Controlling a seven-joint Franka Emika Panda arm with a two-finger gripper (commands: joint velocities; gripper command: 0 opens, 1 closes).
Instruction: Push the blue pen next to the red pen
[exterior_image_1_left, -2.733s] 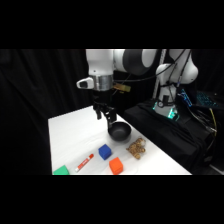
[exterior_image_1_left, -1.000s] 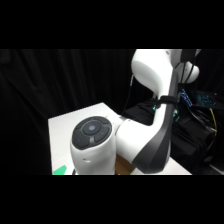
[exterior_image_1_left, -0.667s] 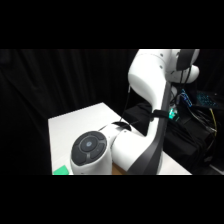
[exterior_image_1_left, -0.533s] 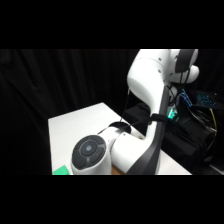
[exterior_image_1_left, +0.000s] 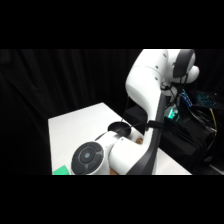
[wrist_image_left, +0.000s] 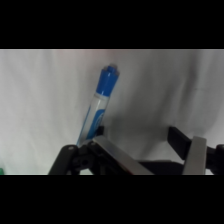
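We've swung the arm (exterior_image_1_left: 145, 100) low over the table (exterior_image_1_left: 75, 130) vs approx 3 s back, now blocking side view. Gripper (wrist_image_left: 150, 150) fingers spread, blue pen (wrist_image_left: 100, 105) touching one finger, not pinched. Red pen unseen; push looks underway.

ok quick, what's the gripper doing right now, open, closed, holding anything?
Gripper: open, holding nothing; the blue pen lies on the white table, its near end beside one finger, not between the two.
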